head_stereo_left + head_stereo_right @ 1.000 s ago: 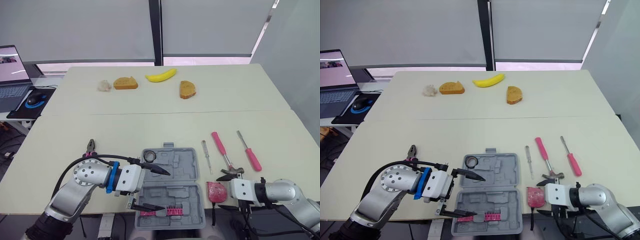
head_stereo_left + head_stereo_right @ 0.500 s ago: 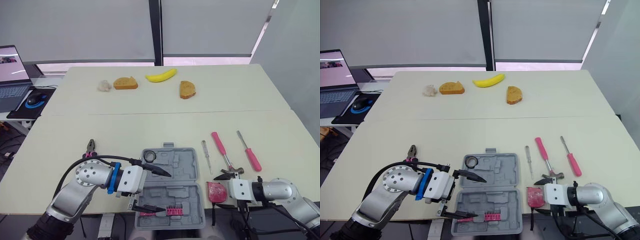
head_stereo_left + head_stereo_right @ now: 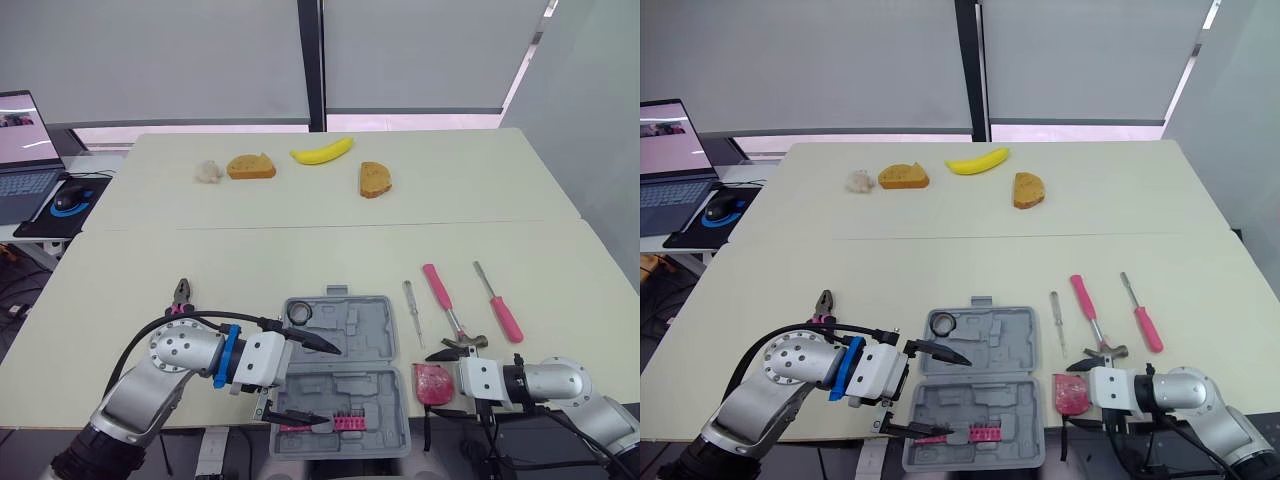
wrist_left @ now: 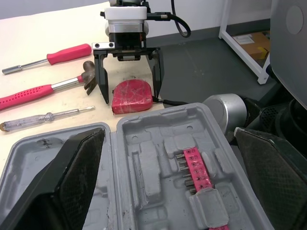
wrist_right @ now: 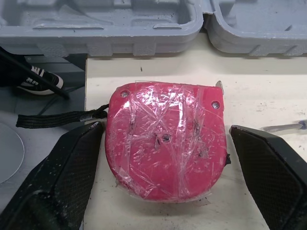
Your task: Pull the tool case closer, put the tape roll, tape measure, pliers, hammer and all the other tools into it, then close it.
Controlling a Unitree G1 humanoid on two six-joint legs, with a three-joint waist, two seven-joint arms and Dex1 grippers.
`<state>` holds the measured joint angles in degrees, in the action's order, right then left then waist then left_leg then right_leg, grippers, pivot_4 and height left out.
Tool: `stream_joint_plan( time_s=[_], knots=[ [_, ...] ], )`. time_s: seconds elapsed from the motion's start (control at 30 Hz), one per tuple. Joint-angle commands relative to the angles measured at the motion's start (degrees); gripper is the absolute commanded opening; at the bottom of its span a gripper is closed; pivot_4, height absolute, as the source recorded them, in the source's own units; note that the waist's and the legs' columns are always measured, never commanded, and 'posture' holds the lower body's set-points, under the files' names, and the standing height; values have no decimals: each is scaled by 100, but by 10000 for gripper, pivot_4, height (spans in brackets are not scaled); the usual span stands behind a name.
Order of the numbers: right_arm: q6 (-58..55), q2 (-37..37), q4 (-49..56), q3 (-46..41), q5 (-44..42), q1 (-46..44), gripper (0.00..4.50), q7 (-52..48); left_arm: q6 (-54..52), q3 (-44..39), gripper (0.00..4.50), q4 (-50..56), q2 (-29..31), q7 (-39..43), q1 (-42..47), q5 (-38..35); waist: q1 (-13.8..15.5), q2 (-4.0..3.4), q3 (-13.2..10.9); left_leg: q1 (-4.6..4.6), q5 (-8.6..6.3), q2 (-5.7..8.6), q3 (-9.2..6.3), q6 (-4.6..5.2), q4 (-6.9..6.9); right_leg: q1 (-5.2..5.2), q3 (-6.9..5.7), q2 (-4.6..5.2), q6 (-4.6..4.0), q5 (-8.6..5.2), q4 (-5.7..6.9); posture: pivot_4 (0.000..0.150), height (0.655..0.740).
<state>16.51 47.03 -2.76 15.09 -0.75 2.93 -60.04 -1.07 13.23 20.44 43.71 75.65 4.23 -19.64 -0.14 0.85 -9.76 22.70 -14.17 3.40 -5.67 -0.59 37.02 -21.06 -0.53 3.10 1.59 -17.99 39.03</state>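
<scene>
Because the tape measure [image 5: 165,139] lies flat at the near edge of the worktop [image 3: 300,260], just beside the tool case [image 3: 372,330] on its right side, the right claw [image 4: 131,96] is plainly the arm for it. That claw is spread wide and holds nothing. Its two fingers [image 5: 57,177] stand one on each side of the red body, each with a sliver of worktop showing between pad and tape measure. From the claw the tape measure lies straight ahead, toward the tool case, whose grey wall runs across just beyond it. The body is a rounded block with its broad face up, so the fingers would close across its width. Its black strap [image 5: 57,118] trails off over the worktop edge on the side away from the hammer [image 3: 447,310]. The tool case lies open with both halves flat, the near half holding a pink rack of bits [image 4: 195,165]. The left claw [image 3: 330,386] hangs over that case from its left side, also spread wide and empty, and is farther from the tape measure than the right. The pliers [image 3: 181,295] lie to the left of the tool case, nearer the left arm. My judgement is that the coming move is a squeeze by the right claw, then a short carry leftward over the case wall, minding the strap.
</scene>
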Motion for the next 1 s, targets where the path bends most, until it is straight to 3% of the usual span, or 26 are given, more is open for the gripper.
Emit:
stream_joint_plan(
  time_s=[0.03, 0.1, 0.37, 0.53, 0.73, 1.0],
  knots=[
    [175, 3, -29, -76, 11, -48, 34788, -15, 44, -44, 45000, 140, 68, -3, 21, -4, 0, 0, 0, 0, 0, 0, 0, 0, 0, 0, 0, 0, 0, 0, 0, 1500, 7400],
    [259, 15, -65, -79, 43, -58, 31373, 3, 44, -50, 45000, 126, 71, -5, 26, 4, 0, 0, 0, 0, 0, 0, 0, 0, 0, 0, 0, 0, 0, 0, 0, 1500, 7400],
    [80, 300, 441, -338, 239, -9, 31376, 151, 6, -262, 45000, -35, 150, -111, 49, 48, 0, -1, 0, 0, 0, 0, 1, 0, 1, -1, 1, 0, 0, 0, 2, 1500, 7400],
    [-1924, 696, 2023, -438, 216, -343, 31376, -114, -313, -567, 45000, -226, 252, -441, 151, 68, -10, -2, 1, 0, 0, -2, -1, 0, 1, -4, 0, -2, 0, 0, 7, 1500, 7400],
    [-4233, 715, 3099, 323, 497, -1872, 31376, -743, -673, -811, 45000, -394, 367, -776, 298, 192, -13, -3, 1, 3, 0, -3, -7, 0, 0, -5, -4, -3, 0, 0, 4, 1500, 7400],
    [-4966, 6, 2093, 1715, 1028, -3822, 31376, -1404, -1218, -847, 45000, -401, 119, -1233, 596, 102, -6, -1, -1, 14, 1, 4, -8, -2, 1, -16, -5, 3, -1, 0, -2, 1500, 7400]
  ],
)
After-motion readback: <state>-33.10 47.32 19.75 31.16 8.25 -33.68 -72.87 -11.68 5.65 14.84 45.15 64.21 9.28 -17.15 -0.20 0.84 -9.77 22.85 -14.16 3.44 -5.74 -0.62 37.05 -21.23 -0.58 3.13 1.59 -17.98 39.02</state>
